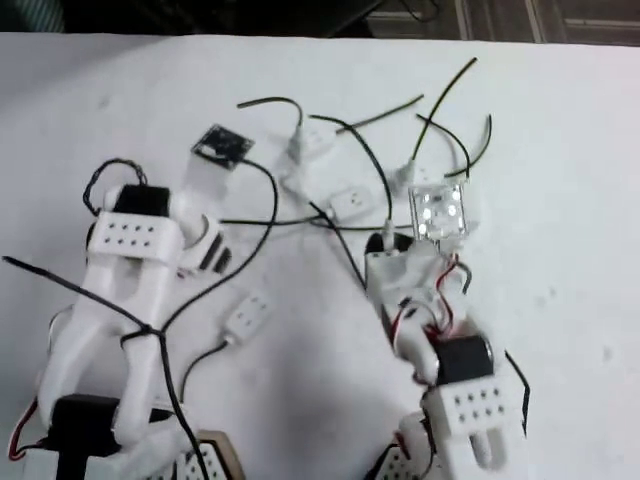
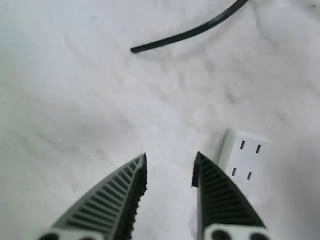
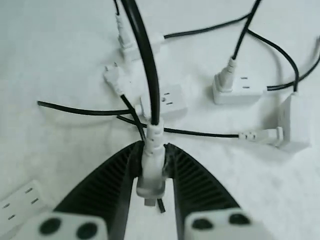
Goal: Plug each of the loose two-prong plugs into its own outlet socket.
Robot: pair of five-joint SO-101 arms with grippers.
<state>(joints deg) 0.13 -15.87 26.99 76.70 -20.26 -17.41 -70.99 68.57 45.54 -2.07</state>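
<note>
Plug (image 3: 150,172) is in the grasp right now: its white body is pinched tight between the dark ribbed fingers (image 3: 195,185) of the right gripper (image 3: 151,149). Its black cord (image 3: 149,75) runs off from the far end across the white table (image 3: 60,60). Just past the fingertips an outlet socket (image 3: 169,102) lies face up with its slots unfilled. Right beside it a loose plug (image 3: 114,76) lies on the table, prongs bare. Farther out, a second socket (image 3: 142,46) and a third socket (image 3: 239,91) each carry a plug. A fourth socket (image 3: 294,122) sits out at the side with a white plug (image 3: 257,135) butted against it.

Over to the other arm: the left gripper (image 2: 170,160) gapes wide, nothing between its fingers, low over the table. A white outlet block (image 2: 243,159) lies just beside one fingertip with its slots unfilled. Beyond it, a black cord end (image 2: 150,46) lies loose on the surface.
</note>
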